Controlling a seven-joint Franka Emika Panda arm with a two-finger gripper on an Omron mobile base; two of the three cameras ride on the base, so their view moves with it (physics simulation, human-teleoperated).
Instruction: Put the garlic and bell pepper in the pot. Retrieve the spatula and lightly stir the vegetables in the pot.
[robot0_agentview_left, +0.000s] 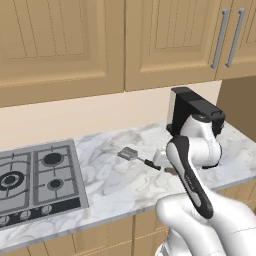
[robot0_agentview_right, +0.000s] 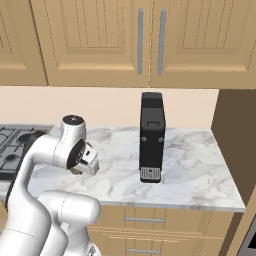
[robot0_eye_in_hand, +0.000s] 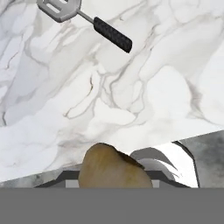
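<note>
Gripper: in your hand view you are looking down past a tan, lumpy object (robot0_eye_in_hand: 114, 169) sitting right between the finger tips; the jaws are standing part-way apart and appear to be pinching it. The tips themselves are mostly hidden behind it.
Held object: it is showing as a brownish, rounded lump; you cannot tell from the pictures exactly what it is.
Arm: it is bending over the marble counter (robot0_agentview_left: 115, 175) with the hand (robot0_agentview_right: 86, 160) pointing downward, just right of the cooktop (robot0_agentview_left: 35, 175).
Spatula: the spatula (robot0_agentview_left: 136, 157) is lying flat on the counter, between the cooktop and the black coffee machine (robot0_agentview_right: 151, 142). Its grey slotted head is pointing toward the cooktop and its dark handle toward the arm. In your hand view it is lying at the top, well apart from the held lump.
Cooktop: you are seeing its burners bare in the left base view.
Coffee machine: it is standing upright near the back wall, under the wooden cabinets (robot0_agentview_right: 125, 40).
</note>
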